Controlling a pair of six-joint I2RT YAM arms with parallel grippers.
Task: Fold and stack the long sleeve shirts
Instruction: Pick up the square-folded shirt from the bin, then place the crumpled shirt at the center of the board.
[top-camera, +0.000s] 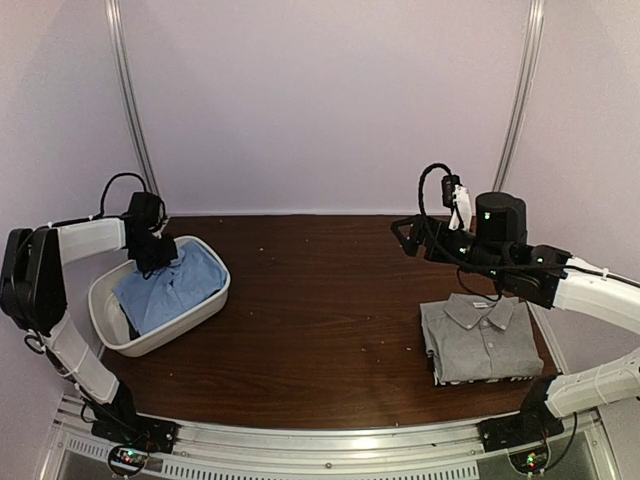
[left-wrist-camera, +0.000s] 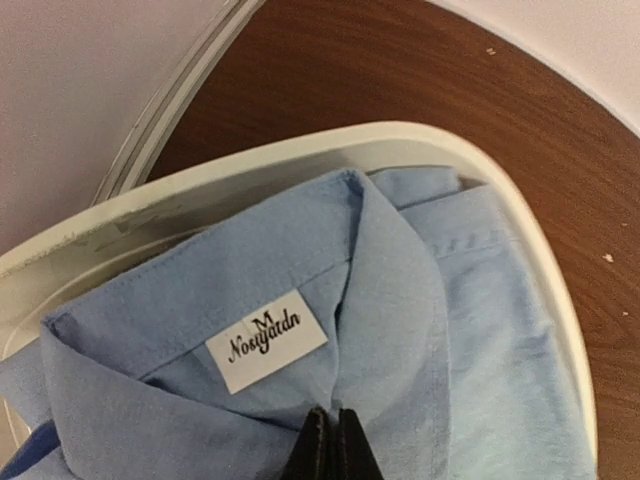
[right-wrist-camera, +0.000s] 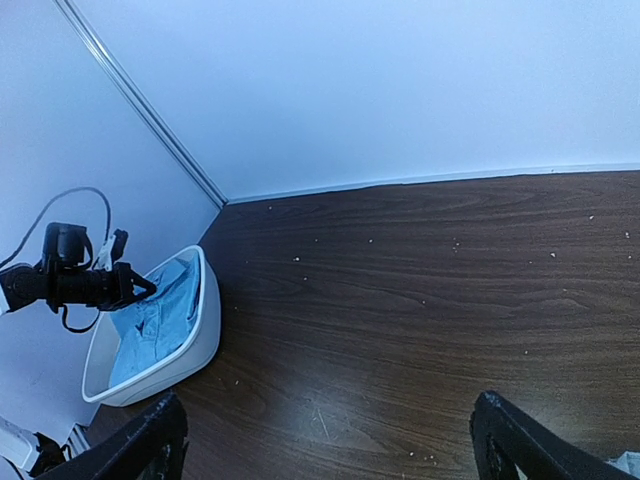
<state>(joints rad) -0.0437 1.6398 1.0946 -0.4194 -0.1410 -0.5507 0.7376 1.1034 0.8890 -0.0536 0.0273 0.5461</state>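
The light blue shirt (top-camera: 170, 285) lies crumpled in a white bin (top-camera: 205, 308) at the left of the table. In the left wrist view its collar and white label (left-wrist-camera: 265, 340) show inside the bin's rim (left-wrist-camera: 400, 135). My left gripper (top-camera: 153, 255) is down at the collar, its jaws shut (left-wrist-camera: 333, 445) on a fold of the blue cloth. The grey shirt (top-camera: 480, 340) lies folded at the front right. My right gripper (top-camera: 405, 235) hangs open and empty above the table behind the grey shirt, its fingertips wide apart (right-wrist-camera: 330, 450).
The dark wooden table (top-camera: 320, 320) stretches between bin and grey shirt. White walls close the back and sides. The right wrist view shows the bin (right-wrist-camera: 200, 345) and the left arm far off at its left.
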